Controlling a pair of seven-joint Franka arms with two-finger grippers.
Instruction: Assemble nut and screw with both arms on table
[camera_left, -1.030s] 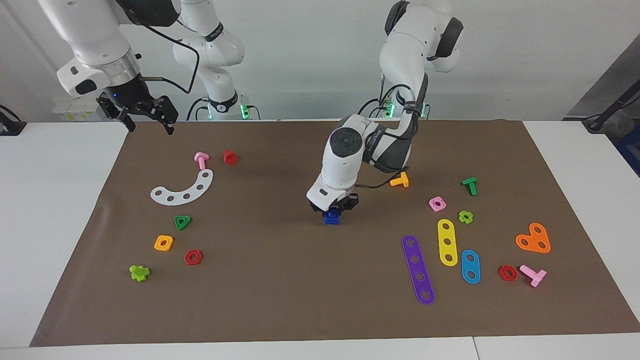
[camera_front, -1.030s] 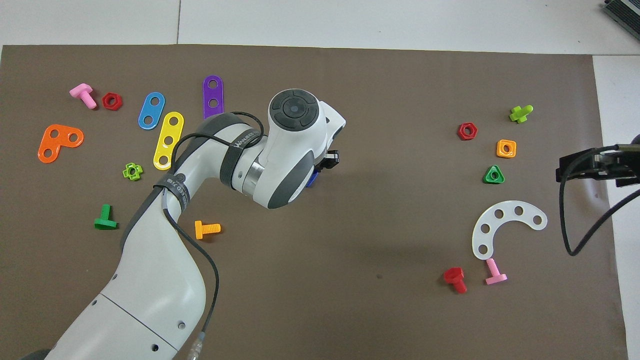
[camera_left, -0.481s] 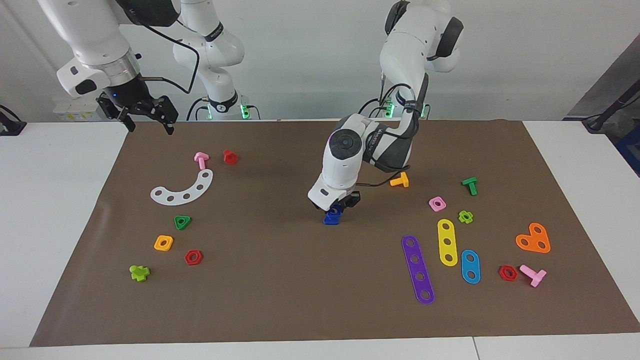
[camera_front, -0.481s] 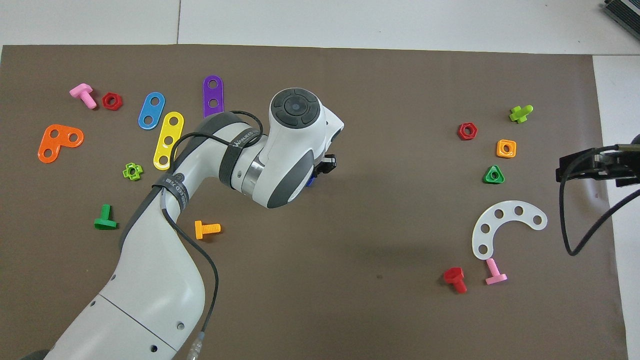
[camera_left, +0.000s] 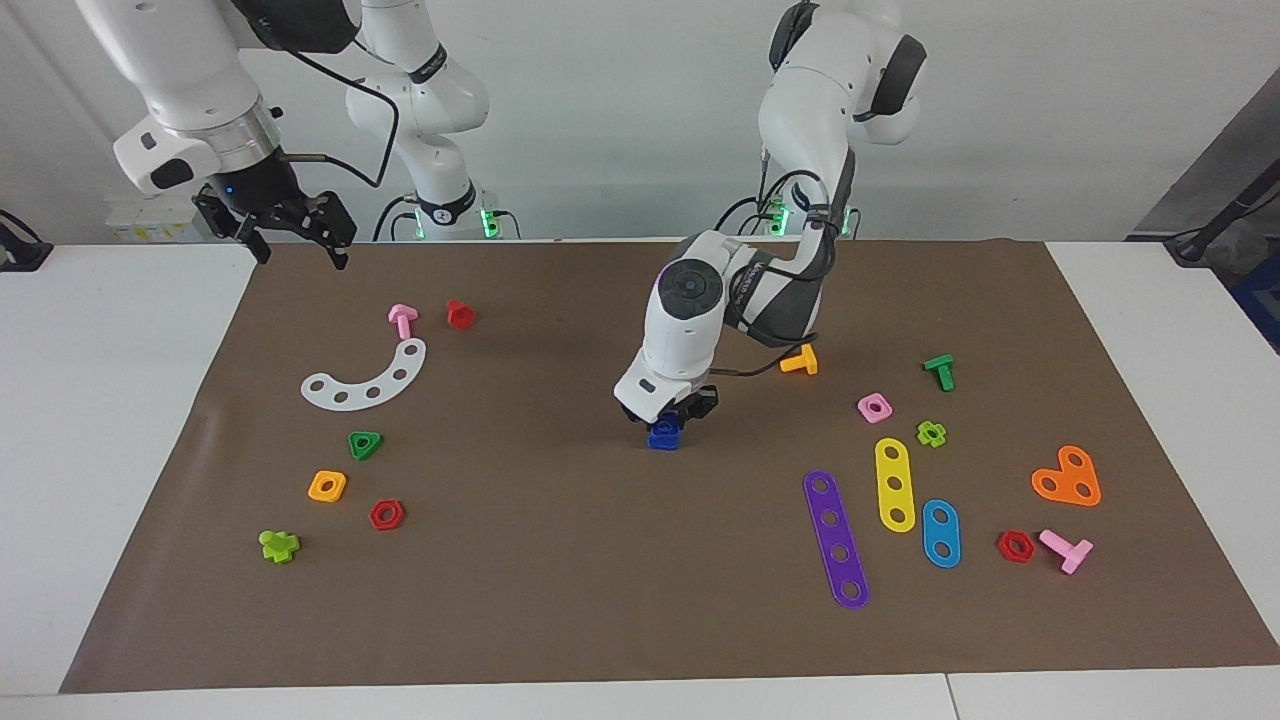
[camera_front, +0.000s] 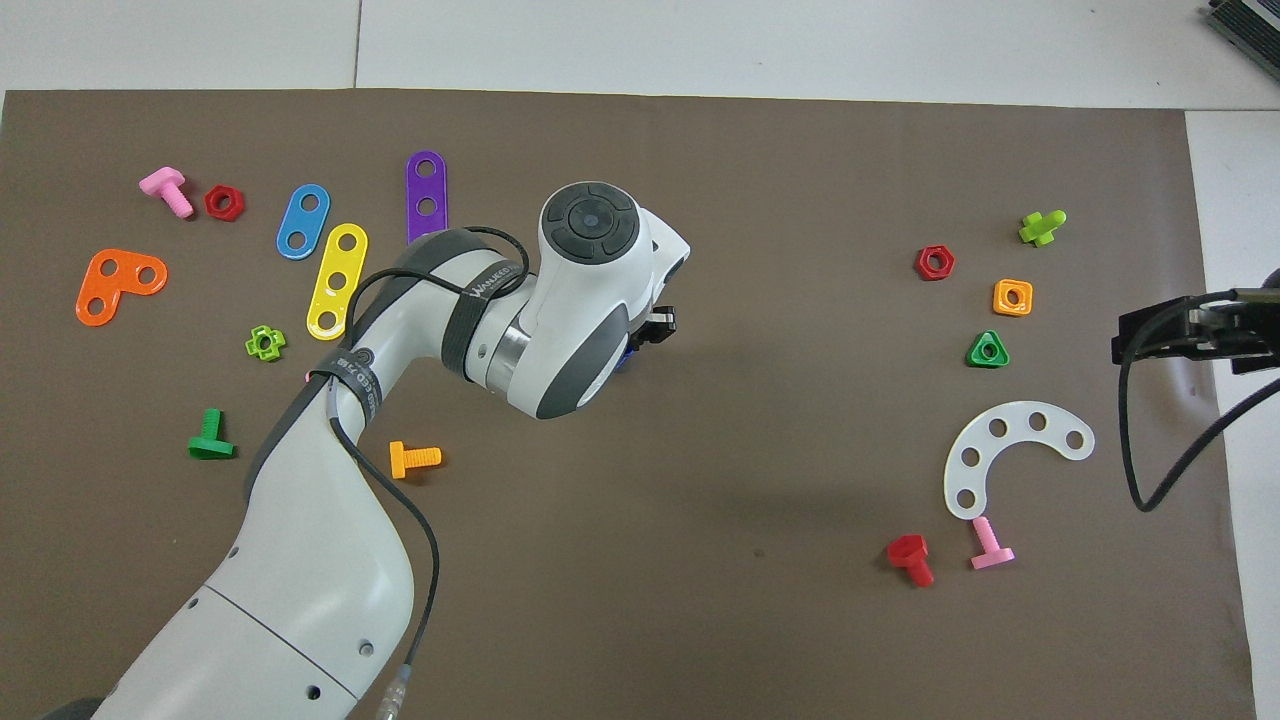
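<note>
A small dark-blue piece, the nut, stands on the brown mat near the table's middle. My left gripper is down on it, fingers closed around its top. The screw is hidden under that hand; I cannot tell it apart from the nut. In the overhead view only a blue sliver of the nut shows beside the left wrist. My right gripper hangs open and empty over the mat's edge at the right arm's end, also seen in the overhead view; that arm waits.
An orange bolt, pink square nut, green bolt and coloured strips lie toward the left arm's end. A white arc, green triangular nut, orange nut and red pieces lie toward the right arm's end.
The left hand has turned slightly on the blue piece. The piece tilted half a second ago and now sits level on the mat. The right arm has not moved.
</note>
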